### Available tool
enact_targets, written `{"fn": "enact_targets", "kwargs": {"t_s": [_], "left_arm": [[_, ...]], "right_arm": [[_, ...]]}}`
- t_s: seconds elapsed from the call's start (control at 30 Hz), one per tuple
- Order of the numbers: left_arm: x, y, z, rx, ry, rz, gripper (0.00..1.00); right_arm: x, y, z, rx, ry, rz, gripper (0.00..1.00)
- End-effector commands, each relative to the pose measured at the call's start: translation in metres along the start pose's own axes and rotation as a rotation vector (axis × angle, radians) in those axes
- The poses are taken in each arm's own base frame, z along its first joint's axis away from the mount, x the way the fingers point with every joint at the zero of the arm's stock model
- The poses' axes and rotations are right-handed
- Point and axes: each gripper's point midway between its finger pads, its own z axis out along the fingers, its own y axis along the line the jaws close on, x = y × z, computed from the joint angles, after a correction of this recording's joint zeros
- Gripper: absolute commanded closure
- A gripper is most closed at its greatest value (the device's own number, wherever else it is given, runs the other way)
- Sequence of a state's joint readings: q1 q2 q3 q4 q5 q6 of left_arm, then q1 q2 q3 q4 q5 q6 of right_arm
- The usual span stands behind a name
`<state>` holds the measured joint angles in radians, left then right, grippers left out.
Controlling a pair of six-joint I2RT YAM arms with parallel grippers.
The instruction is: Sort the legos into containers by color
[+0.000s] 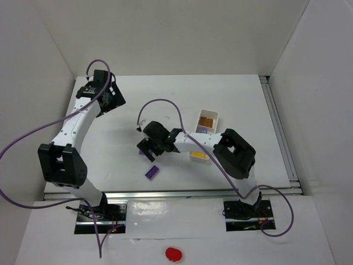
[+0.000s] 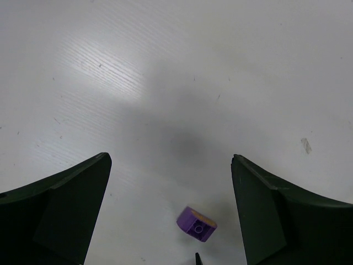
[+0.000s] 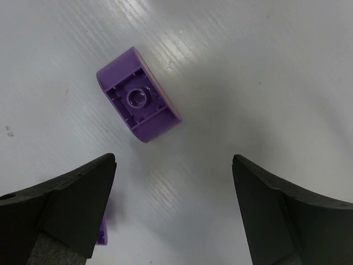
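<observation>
Right pincer point(image 3: 172, 165) wide above white-walled white table point(image 3: 276, 66)

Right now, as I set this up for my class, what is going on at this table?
A colour sort into a white tray is under way. Brown bricks and yellow bricks already lie in its compartments. The right gripper hovers, fingers open, near a purple brick lying underside up on the table. The left gripper, also open and empty, is above a bare part of the table. A flat purple brick lies loose closer to the near edge.
</observation>
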<state>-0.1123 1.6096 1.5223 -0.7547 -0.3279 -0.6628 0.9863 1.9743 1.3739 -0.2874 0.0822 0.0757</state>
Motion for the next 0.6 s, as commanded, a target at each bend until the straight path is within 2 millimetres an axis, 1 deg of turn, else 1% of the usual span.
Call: {"fn": "enact_targets", "kwargs": {"t_s": [0.0, 0.03, 0.07, 0.1, 0.13, 0.17, 0.2, 0.23, 0.27, 0.3, 0.4, 0.43, 0.47, 0.5, 0.57], "left_arm": [[-0.005, 0.0, -0.009, 0.03, 0.012, -0.044, 0.0], [-0.004, -0.001, -0.009, 0.038, 0.018, -0.044, 0.0], [-0.003, -0.003, -0.01, 0.047, 0.024, -0.044, 0.0], [-0.003, -0.003, -0.01, 0.047, 0.024, -0.044, 0.0], [-0.003, -0.003, -0.01, 0.047, 0.024, -0.044, 0.0], [-0.001, -0.004, -0.007, 0.05, 0.036, -0.032, 0.0], [-0.001, -0.004, -0.007, 0.05, 0.036, -0.032, 0.0], [0.0, -0.005, -0.007, 0.059, 0.042, -0.032, 0.0], [0.0, -0.005, -0.007, 0.059, 0.042, -0.032, 0.0], [0.001, -0.006, -0.007, 0.068, 0.048, -0.023, 0.0], [0.003, -0.006, -0.004, 0.063, 0.055, -0.021, 0.0], [0.003, -0.006, -0.004, 0.063, 0.055, -0.021, 0.0], [0.001, -0.006, -0.008, 0.069, 0.046, -0.014, 0.0], [0.0, -0.004, -0.007, 0.061, 0.04, -0.014, 0.0], [-0.003, -0.006, -0.009, 0.065, 0.033, -0.016, 0.0]], "right_arm": [[-0.032, 0.014, 0.007, -0.046, -0.085, -0.077, 0.07], [-0.038, 0.014, 0.01, -0.046, -0.101, -0.088, 0.08], [-0.03, 0.014, 0.017, -0.045, -0.08, -0.09, 0.08], [-0.038, 0.013, 0.02, -0.036, -0.099, -0.088, 0.1], [-0.039, 0.012, 0.023, -0.026, -0.098, -0.087, 0.11], [-0.035, 0.012, 0.031, -0.025, -0.085, -0.089, 0.11], [-0.042, 0.015, 0.029, -0.019, -0.105, -0.093, 0.15], [-0.04, 0.014, 0.035, -0.01, -0.108, -0.092, 0.17], [-0.043, 0.015, 0.035, -0.011, -0.118, -0.082, 0.2], [-0.044, 0.015, 0.037, -0.011, -0.118, -0.082, 0.27], [-0.047, 0.012, 0.037, 0.007, -0.131, -0.08, 0.42], [-0.051, 0.011, 0.034, 0.016, -0.14, -0.078, 0.51], [-0.057, 0.009, 0.03, 0.029, -0.163, -0.065, 0.54], [-0.06, 0.006, 0.022, 0.041, -0.174, -0.063, 0.57], [-0.061, -0.005, 0.011, 0.097, -0.191, -0.047, 0.58]]}}
